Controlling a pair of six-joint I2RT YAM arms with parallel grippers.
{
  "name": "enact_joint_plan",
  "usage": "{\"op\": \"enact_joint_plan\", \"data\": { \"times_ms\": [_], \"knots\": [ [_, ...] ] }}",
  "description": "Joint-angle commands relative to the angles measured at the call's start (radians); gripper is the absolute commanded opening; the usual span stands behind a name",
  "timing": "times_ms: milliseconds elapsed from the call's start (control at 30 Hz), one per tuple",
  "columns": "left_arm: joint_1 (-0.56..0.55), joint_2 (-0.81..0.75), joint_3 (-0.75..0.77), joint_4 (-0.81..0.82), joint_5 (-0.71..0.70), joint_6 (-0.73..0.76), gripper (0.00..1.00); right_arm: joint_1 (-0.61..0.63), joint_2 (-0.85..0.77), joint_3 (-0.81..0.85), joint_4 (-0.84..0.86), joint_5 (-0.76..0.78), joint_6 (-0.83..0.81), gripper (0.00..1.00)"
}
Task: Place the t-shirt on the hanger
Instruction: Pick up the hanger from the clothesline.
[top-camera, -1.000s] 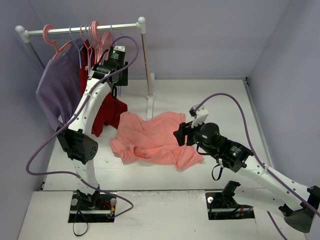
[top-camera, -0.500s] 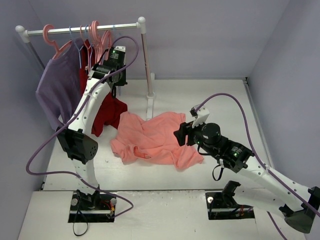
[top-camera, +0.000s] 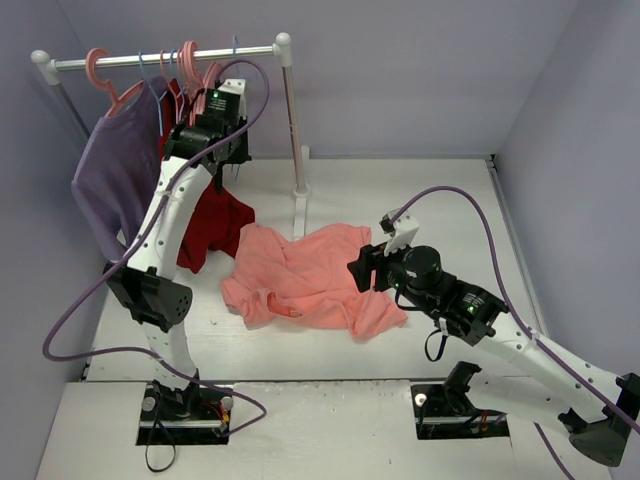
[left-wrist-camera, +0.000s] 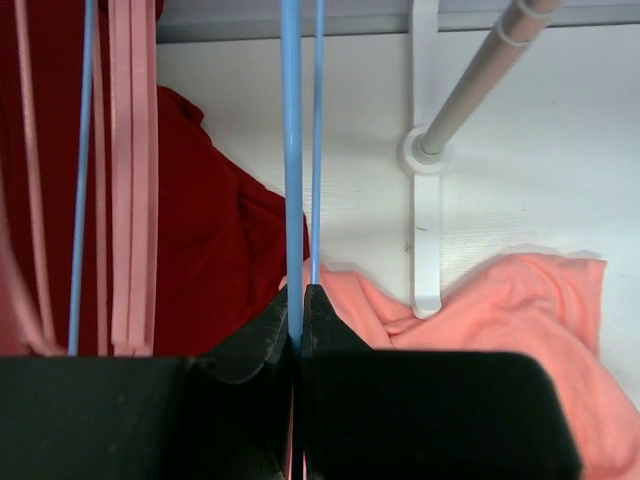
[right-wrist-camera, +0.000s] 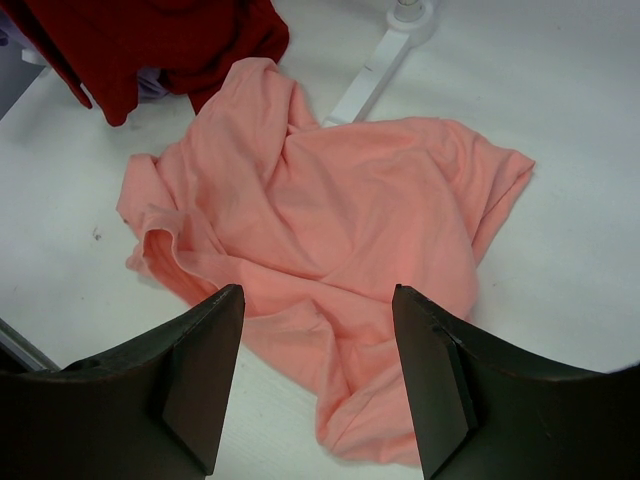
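Coral t-shirt lies crumpled on the table; thin blue hanger upright by the rail.

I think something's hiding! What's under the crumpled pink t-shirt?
Only the white table shows around the t-shirt, and the rack's white foot reaches its edge. Whatever lies beneath the cloth is covered, so I can't tell.

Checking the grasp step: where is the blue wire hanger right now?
The hanger is at the clothes rail, top view's upper left, right of the pink hangers, its wire pinched in the left claw.
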Motion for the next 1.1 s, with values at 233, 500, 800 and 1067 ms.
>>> {"op": "enact_joint_plan", "data": {
  "times_ms": [233, 500, 800, 1067],
  "knots": [
    [0.005, -0.377, -0.280, 0.046, 0.080, 0.040, 0.00, -0.003, 0.051, 0.025, 0.058, 0.045, 0.003, 0.58],
    [0.005, -0.520, -0.432, 0.111, 0.086, 0.079, 0.00, -0.003, 0.148, 0.043, 0.058, 0.083, -0.003, 0.58],
    [0.000, -0.839, -0.788, 0.148, 0.260, 0.133, 0.00, -0.006, 0.319, 0.010, 0.058, 0.199, 0.186, 0.55],
    [-0.013, -1.052, -1.032, 0.159, 0.461, 0.182, 0.00, 0.007, 0.471, 0.007, 0.061, 0.111, 0.307, 0.43]
  ]
}}
